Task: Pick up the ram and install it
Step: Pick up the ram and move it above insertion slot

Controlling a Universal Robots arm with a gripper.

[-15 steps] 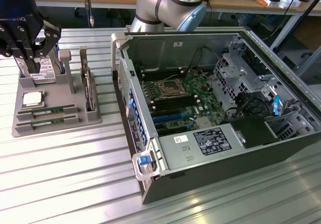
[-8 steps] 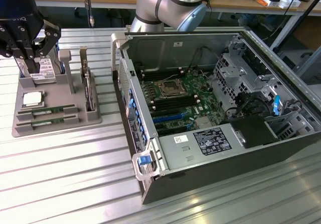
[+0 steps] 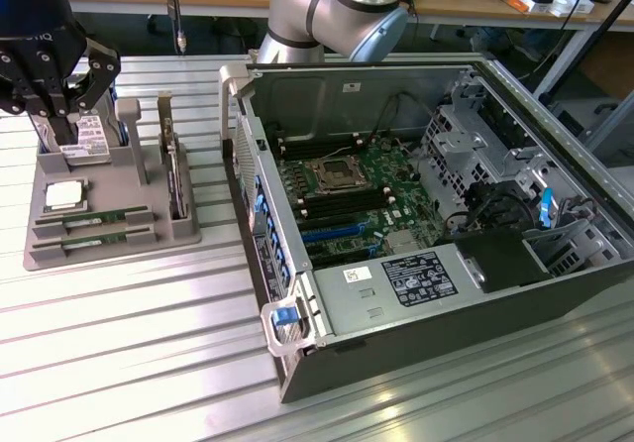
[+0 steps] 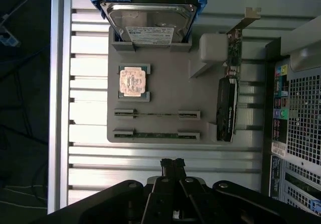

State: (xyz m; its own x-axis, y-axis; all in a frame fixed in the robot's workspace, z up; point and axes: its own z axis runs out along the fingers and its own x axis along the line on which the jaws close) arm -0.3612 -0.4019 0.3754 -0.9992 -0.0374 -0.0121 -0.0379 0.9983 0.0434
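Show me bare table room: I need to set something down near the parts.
Bare: the slatted table in front of the grey tray and beside the computer case, at the exterior view's lower left. Crowded: the tray, with hard drive, processor, two ram sticks and card. Narrow: the gap between tray and case.

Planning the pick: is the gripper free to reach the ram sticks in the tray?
Probably yes: both thin green ram sticks lie uncovered in the grey tray, nothing over them, but the black gripper is shut.
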